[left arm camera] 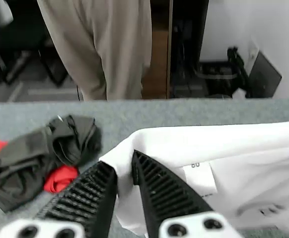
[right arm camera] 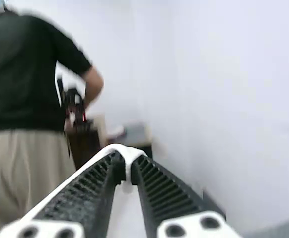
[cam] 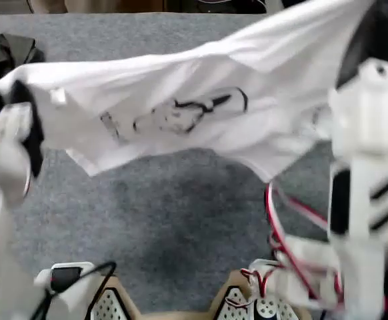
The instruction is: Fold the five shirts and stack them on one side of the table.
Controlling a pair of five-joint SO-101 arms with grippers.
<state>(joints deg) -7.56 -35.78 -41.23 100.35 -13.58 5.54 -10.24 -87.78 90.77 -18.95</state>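
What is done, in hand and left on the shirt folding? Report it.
Done: nothing looks folded yet. In hand: the white shirt with a black print hangs stretched over the grey table, pinched by the left gripper and right gripper. Left: the crumpled dark shirt and red cloth lie unfolded.

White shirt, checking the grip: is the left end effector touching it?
Touching. Left wrist view shows the left end effector clamped on the white shirt.
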